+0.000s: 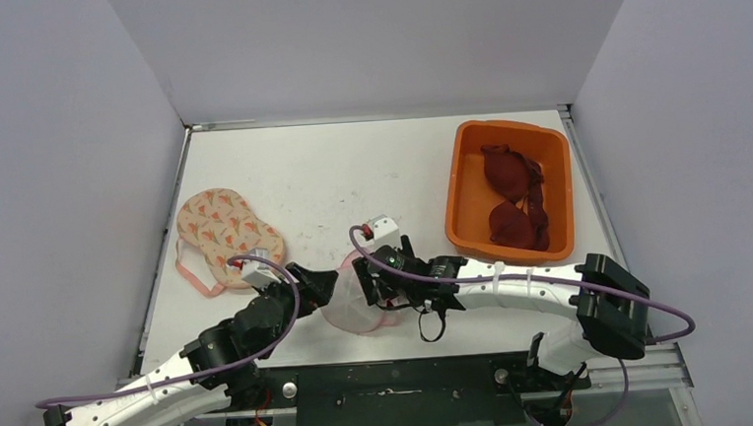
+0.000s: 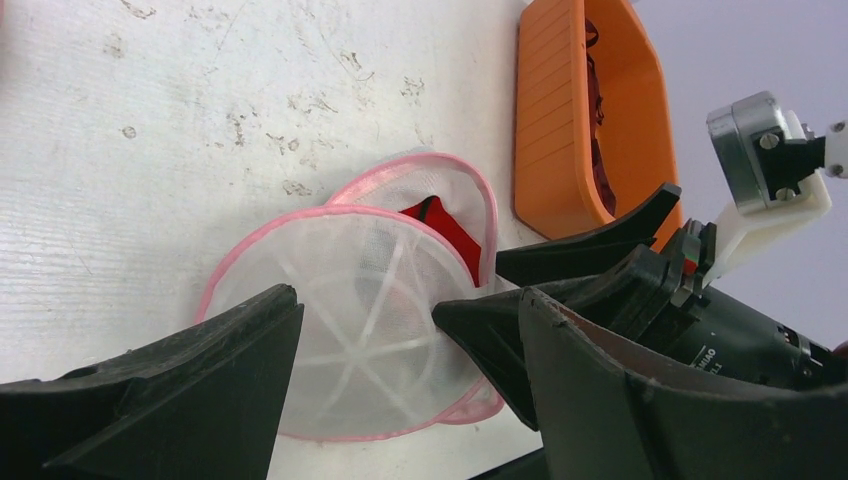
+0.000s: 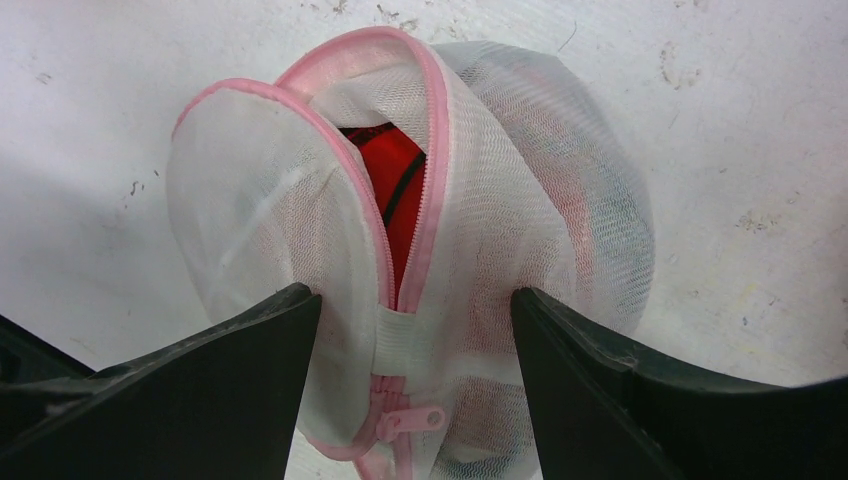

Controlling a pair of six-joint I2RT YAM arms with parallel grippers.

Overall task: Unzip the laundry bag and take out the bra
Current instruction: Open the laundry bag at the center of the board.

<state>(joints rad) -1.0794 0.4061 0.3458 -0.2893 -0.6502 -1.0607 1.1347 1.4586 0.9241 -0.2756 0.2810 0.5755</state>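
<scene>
Right now the right gripper has its jaws spread wide, one on each side of the laundry bag, with both tips against the white mesh. Whether they are squeezing it cannot be told. Between them the pink zipper stands open along the upper part of the bag, and its pull hangs low near the fingers. A round mesh flap is folded away to the left. Through the gap shows the red bra, inside the bag.

The left gripper is open too, and the bag lies just beyond its fingertips. Seen from above, the bag sits at the near middle of the table, with the left gripper just to its left and the right gripper just to its right.

Farther out, a peach patterned bra lies flat on the left side. An orange bin on the far right holds a dark red bra.
</scene>
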